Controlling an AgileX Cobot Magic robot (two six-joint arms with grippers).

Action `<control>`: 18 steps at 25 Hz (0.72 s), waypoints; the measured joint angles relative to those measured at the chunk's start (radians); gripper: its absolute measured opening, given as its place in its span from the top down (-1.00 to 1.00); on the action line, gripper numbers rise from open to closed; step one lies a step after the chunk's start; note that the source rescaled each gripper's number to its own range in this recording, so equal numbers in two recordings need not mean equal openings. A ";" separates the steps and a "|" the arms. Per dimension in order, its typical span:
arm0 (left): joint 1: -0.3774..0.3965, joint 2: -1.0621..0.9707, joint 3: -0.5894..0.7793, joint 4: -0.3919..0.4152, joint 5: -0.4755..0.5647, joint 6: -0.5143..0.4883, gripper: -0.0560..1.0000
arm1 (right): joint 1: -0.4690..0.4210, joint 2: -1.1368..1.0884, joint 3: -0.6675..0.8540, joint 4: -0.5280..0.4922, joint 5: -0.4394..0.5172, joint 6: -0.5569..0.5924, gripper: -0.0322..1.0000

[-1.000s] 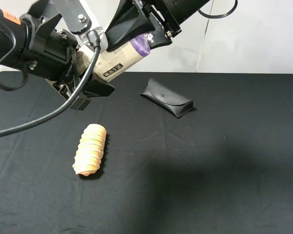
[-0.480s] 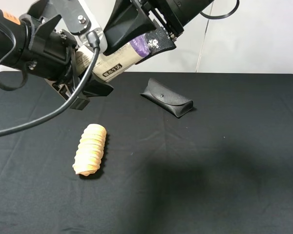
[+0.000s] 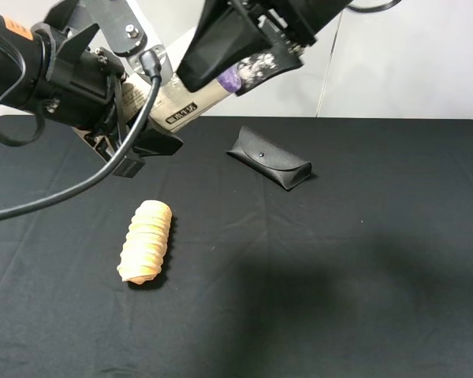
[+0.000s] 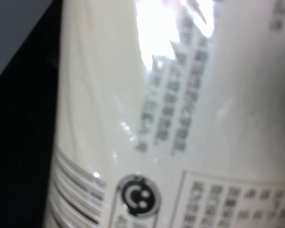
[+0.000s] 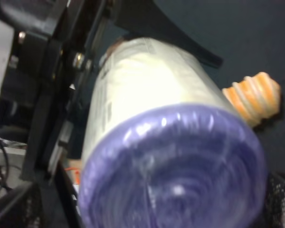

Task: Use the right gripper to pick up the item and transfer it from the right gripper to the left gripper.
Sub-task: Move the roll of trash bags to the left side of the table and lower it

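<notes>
- The roll (image 3: pixel 185 106) is up in the air over the back left part of the desk (image 3: pixel 363 276). It is tilted, with its purple end higher and toward the right, and its cream label with dark print faces my high camera.
- The left end effector (image 3: pixel 154 102) is clenched on the lower part of the roll, one finger above it and one below.
- On my left wrist camera the cream label (image 4: pixel 171 118) fills nearly the whole view. The print is blurred and I see no fingers there.
- The right end effector (image 3: pixel 217 79) sits around the purple end. On the right wrist camera its fingers (image 5: pixel 282 204) stand out at the edges of the view, with a dark gap beside the roll on one side, so I read it as released rather than pressing.
- A black cable (image 3: pixel 63 189) loops down from the left arm, which carries a small orange tag (image 3: pixel 16 27).
- A tan spiral piece (image 3: pixel 146 241) lies on the desk below the roll, well apart from both end effectors.
- A black glasses case (image 3: pixel 268 157) lies shut on the desk toward the back middle, below and to the right of the purple end.
</notes>
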State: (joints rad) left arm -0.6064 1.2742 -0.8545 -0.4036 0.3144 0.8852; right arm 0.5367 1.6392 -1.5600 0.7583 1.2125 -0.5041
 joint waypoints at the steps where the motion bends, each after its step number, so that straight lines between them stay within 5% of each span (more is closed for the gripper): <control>1: 0.000 0.000 0.000 0.000 0.000 0.000 0.84 | 0.000 -0.008 0.000 -0.023 0.000 0.014 -0.99; 18: 0.000 0.000 0.000 0.000 0.000 0.000 0.84 | 0.000 -0.328 0.080 -0.367 0.002 0.248 -0.99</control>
State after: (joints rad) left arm -0.6064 1.2742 -0.8545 -0.4036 0.3144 0.8852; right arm 0.5367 1.3110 -1.4796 0.3915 1.2143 -0.2562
